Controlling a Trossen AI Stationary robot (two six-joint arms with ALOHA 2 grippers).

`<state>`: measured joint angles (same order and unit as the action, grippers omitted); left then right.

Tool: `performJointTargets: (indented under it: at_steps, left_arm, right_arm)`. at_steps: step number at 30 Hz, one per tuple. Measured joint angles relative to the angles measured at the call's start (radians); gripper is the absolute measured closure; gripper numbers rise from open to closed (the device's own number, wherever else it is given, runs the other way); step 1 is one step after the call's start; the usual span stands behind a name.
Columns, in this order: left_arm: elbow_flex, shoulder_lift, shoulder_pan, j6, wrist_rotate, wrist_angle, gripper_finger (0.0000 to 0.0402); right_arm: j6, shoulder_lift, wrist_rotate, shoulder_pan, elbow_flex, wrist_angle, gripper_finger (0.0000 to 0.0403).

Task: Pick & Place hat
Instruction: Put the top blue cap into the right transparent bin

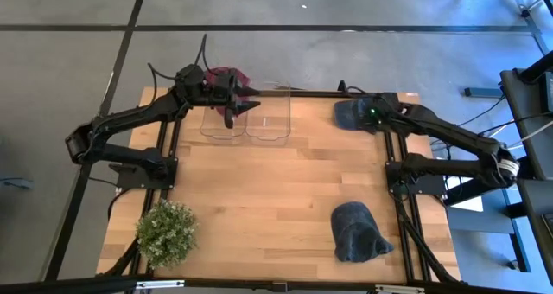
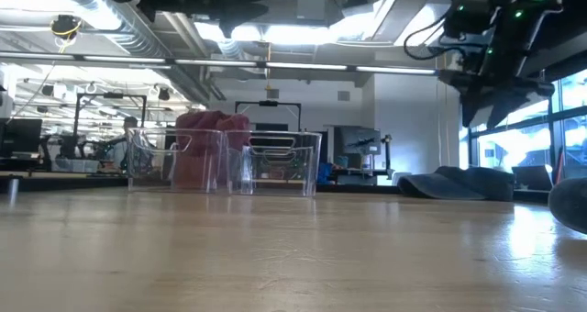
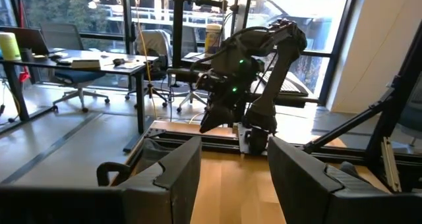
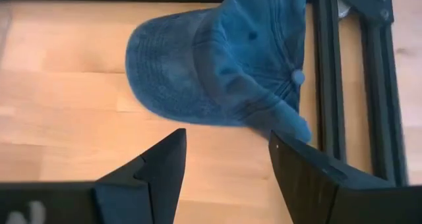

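Observation:
A blue denim cap (image 4: 224, 59) lies crown up on the far right of the table (image 1: 350, 114), showing low in the low view (image 2: 449, 183). My right gripper (image 4: 227, 145) hovers open above it (image 1: 373, 114), fingers pointing down, touching nothing. A second dark blue hat (image 1: 359, 232) rests on the table near its near right corner. A maroon hat (image 1: 226, 73) sits in the left of two clear bins (image 1: 246, 119). My left gripper (image 3: 234, 151) is open and level above the left bin (image 1: 238, 111), holding nothing.
The two clear bins (image 2: 225, 161) stand side by side at the far middle of the table. A green potted plant (image 1: 166, 232) sits at the near left corner. Black frame rails (image 4: 326, 72) run close beside the cap. Bare wood (image 1: 276, 199) spans the middle.

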<state>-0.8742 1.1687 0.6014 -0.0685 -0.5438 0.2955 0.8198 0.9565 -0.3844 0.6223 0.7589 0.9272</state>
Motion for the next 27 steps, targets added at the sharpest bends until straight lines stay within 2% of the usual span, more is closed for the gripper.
performJointTargets:
  at_steps: [4, 10, 19, 27]
  left_arm:
    - [0.0, 0.0, 0.0, 0.0, 0.0, -0.001, 0.0231]
    - [0.0, 0.001, 0.0, 0.0, 0.0, -0.007, 0.0231]
    - [0.0, 0.001, 0.0, 0.0, 0.001, -0.007, 0.0231]
    - [0.0, 0.001, 0.0, 0.0, 0.001, -0.008, 0.0231]
  right_arm:
    - [-0.134, 0.05, -0.017, 0.036, 0.0, -0.003, 0.0185]
    - [-0.174, 0.143, -0.092, 0.062, 0.0, -0.008, 0.0185]
    - [-0.367, 0.306, -0.012, 0.141, 0.0, -0.131, 0.0185]
    - [-0.522, 0.405, -0.006, 0.215, 0.0, -0.145, 0.0185]
